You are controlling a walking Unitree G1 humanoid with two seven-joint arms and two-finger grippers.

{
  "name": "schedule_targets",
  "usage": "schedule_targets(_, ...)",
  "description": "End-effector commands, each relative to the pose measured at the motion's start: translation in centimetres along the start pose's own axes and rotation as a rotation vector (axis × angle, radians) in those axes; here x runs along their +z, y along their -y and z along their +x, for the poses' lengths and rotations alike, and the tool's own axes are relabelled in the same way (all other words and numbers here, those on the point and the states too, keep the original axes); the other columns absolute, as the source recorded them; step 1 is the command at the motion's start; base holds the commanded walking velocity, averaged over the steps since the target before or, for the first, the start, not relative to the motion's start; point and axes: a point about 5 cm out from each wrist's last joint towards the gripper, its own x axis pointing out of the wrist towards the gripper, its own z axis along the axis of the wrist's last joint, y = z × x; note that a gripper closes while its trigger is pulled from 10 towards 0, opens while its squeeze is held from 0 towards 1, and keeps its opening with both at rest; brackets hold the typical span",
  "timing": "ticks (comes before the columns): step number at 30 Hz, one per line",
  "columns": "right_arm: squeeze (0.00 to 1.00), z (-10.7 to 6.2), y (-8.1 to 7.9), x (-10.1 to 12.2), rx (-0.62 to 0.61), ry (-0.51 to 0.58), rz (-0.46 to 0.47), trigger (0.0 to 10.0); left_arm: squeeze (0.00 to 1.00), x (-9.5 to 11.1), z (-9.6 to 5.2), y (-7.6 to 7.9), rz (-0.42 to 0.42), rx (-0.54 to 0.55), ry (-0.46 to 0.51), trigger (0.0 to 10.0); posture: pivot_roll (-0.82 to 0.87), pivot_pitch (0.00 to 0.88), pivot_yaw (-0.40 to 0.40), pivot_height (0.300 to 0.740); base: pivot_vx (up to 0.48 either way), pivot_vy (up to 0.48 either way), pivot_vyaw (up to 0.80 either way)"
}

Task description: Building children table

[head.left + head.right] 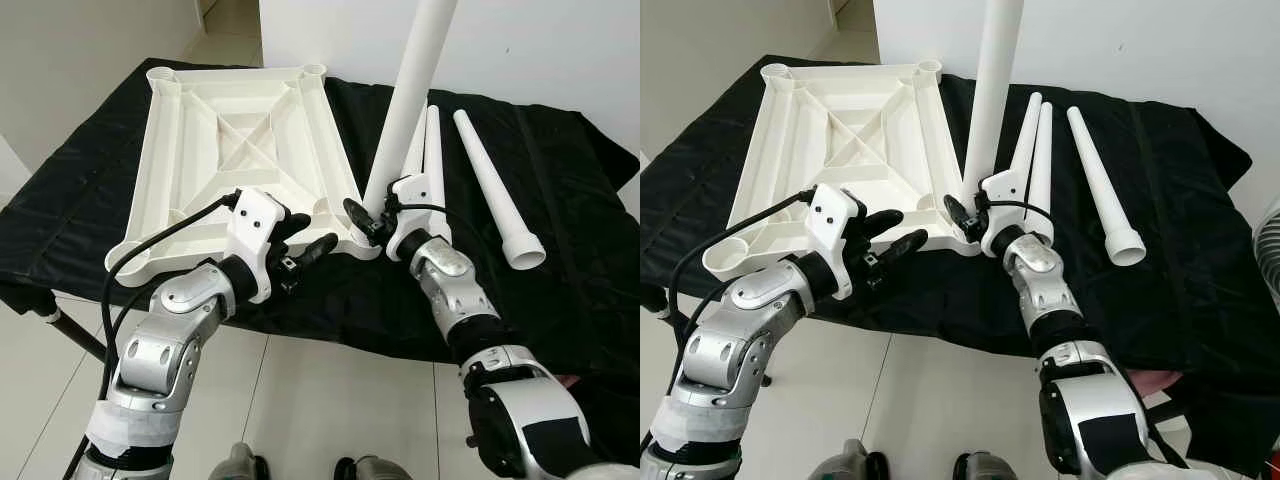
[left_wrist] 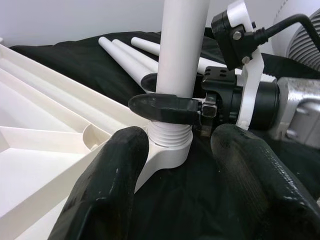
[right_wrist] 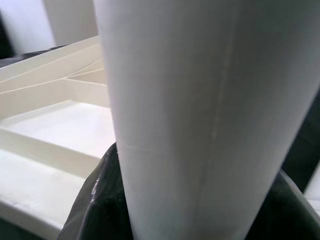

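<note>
A white plastic tabletop (image 1: 235,150) lies upside down on a black cloth (image 1: 560,230) that covers the counter, its ribbed underside up, near the counter's front edge. At its front right corner a white leg (image 1: 405,105) stands upright, its threaded end seated in the corner socket (image 2: 167,150). The right end effector (image 1: 372,222) is clenched around this leg just above the socket. The left end effector (image 1: 305,240) hovers just beside that corner, its fingers (image 2: 112,185) spread apart and grasping nothing. Three more white legs lie on the cloth to the right: a touching pair (image 1: 1035,160) and a single one (image 1: 1102,185) nearer the right edge.
</note>
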Motion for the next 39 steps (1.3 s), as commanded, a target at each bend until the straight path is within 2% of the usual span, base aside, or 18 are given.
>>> schedule_targets(1, 0.0, -0.2, -0.2, -0.6, -0.084, -0.026, 0.015, 10.0, 0.0, -0.1, 0.2, 0.0, -0.009, 0.014, -0.002, 10.0, -0.05, 0.064, -0.005, 0.74, 0.0, 0.0, 0.0)
schedule_targets(2, 0.0, -0.1, -0.4, -0.6, -0.137, -0.03, 0.021, 10.0, 0.0, -0.1, 0.2, 0.0, -0.009, 0.013, -0.001, 10.0, -0.05, 0.064, -0.005, 0.74, 0.0, 0.0, 0.0)
schedule_targets(5, 0.0, -0.1, -0.6, -0.6, -0.169, -0.03, 0.032, 10.0, 0.0, -0.1, 0.2, 0.0, -0.01, 0.013, -0.001, 10.0, -0.05, 0.064, -0.005, 0.74, 0.0, 0.0, 0.0)
schedule_targets(10, 0.0, -0.1, -0.8, -0.9, -0.293, -0.047, 0.069, 10.0, 0.0, -0.2, 0.2, 0.0, -0.012, 0.013, -0.001, 10.0, -0.05, 0.064, -0.005, 0.74, 0.0, 0.0, 0.0)
schedule_targets(21, 0.0, -0.6, -1.6, -0.9, -0.453, -0.054, 0.134, 10.0, 0.0, -0.2, 0.1, 0.2, -0.013, 0.015, -0.004, 10.0, -0.04, 0.064, -0.016, 0.74, 0.0, 0.0, 0.0)
schedule_targets(27, 0.0, -0.7, -2.3, -0.4, -0.467, -0.022, 0.128, 10.0, 0.0, -0.2, 0.1, 0.2, -0.015, 0.014, -0.005, 10.0, -0.04, 0.064, -0.016, 0.74, 0.0, 0.0, 0.0)
schedule_targets(31, 0.0, -0.6, -2.7, 0.0, -0.431, 0.002, 0.134, 10.0, 0.0, -0.3, 0.1, 0.2, -0.016, 0.012, -0.005, 10.0, -0.04, 0.063, -0.019, 0.74, 0.0, 0.0, 0.0)
schedule_targets(32, 0.43, -0.6, -2.7, 0.2, -0.428, 0.009, 0.134, 10.0, 0.0, -0.3, 0.1, 0.2, -0.016, 0.012, -0.005, 10.0, -0.05, 0.063, -0.018, 0.74, 0.0, 0.0, 0.0)
schedule_targets(33, 0.43, -0.6, -2.7, 0.3, -0.429, 0.013, 0.132, 10.0, 0.0, -0.3, 0.1, 0.2, -0.015, 0.012, -0.005, 10.0, -0.05, 0.063, -0.018, 0.74, 0.0, 0.0, 0.0)
schedule_targets(34, 1.0, -0.6, -2.6, 0.6, -0.416, 0.029, 0.132, 10.0, 0.0, -0.2, 0.2, 0.2, -0.015, 0.011, -0.005, 10.0, -0.05, 0.063, -0.018, 0.74, 0.0, 0.0, 0.0)
schedule_targets(39, 1.0, -0.6, -2.3, 1.0, -0.387, 0.045, 0.127, 10.0, 0.0, -0.2, 0.3, 0.3, -0.016, 0.01, -0.001, 10.0, -0.05, 0.063, -0.018, 0.74, 0.0, 0.0, 0.0)
